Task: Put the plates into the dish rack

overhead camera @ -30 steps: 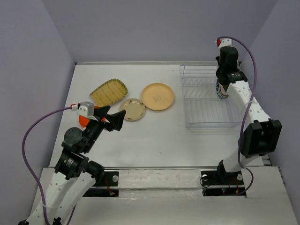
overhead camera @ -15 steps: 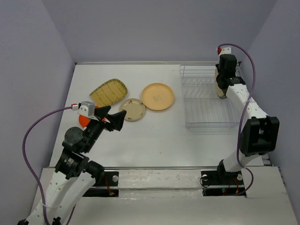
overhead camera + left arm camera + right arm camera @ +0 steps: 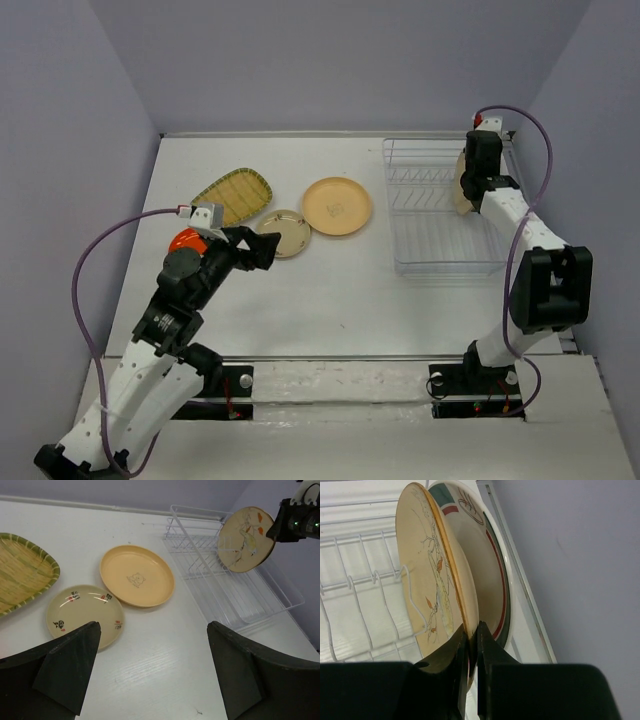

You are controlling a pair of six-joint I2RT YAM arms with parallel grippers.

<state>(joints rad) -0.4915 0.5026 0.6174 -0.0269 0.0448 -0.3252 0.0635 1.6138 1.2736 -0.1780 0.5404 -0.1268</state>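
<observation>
left gripper [image 3: 262, 249]: jaws apart, near the desk's left edge, facing small beige floral plate [image 3: 85, 615]. dish rack [image 3: 440, 215]: far right corner. right gripper [image 3: 470, 650]: jaws clamped on cream leaf-print plate [image 3: 435, 580], upright beside white rimmed plate [image 3: 487, 555]. step: slotting, judged. next: lower between tines, release.
</observation>
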